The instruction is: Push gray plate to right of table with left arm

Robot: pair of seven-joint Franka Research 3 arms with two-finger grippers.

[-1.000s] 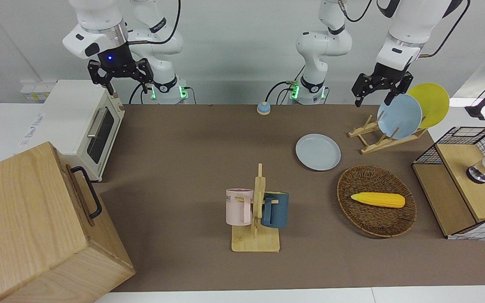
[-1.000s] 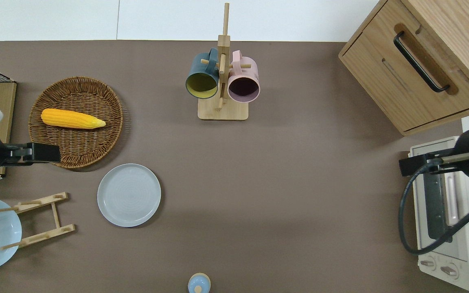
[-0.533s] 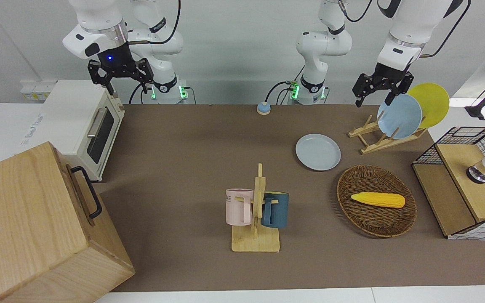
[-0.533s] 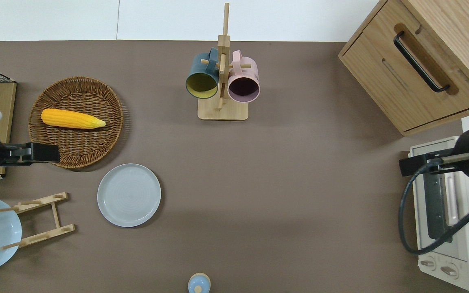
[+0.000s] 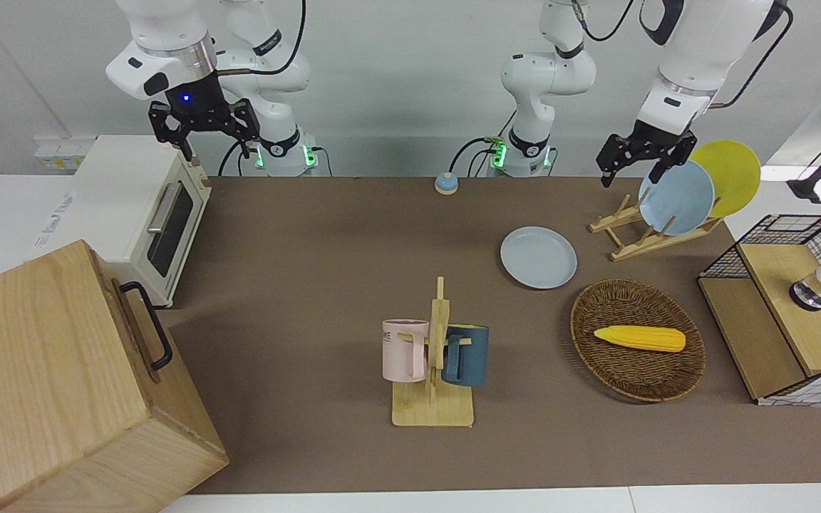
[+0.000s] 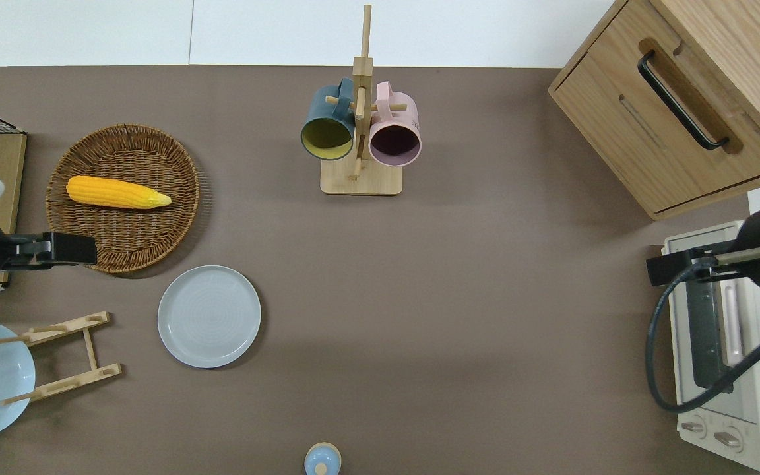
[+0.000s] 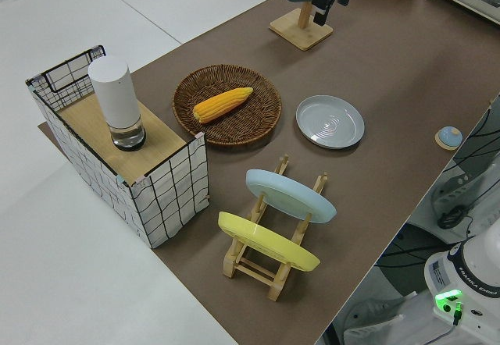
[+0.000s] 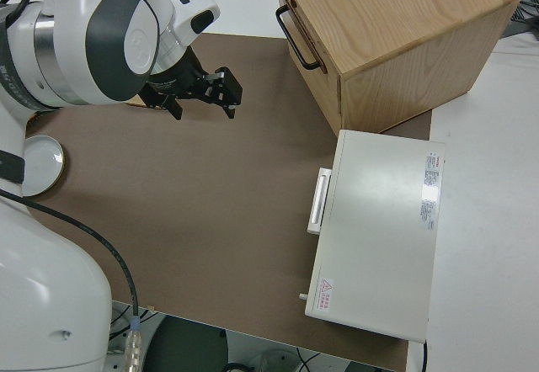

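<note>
The gray plate [image 5: 539,257] [image 6: 209,316] [image 7: 330,121] lay flat on the counter [image 5: 325,242], just nearer to the robots than the wicker basket [image 5: 637,339] with a corn cob [image 5: 640,338], and beside the wooden plate rack [image 5: 635,239] that held a sky-blue plate [image 5: 675,197] and a yellow plate [image 5: 730,174]. The left gripper [image 5: 635,165] [image 6: 66,248] hung in the air near the gray plate, its jaws apart and holding nothing. A mug stand [image 5: 433,370] stood toward the middle. The right arm was parked; its jaws were apart too.
</note>
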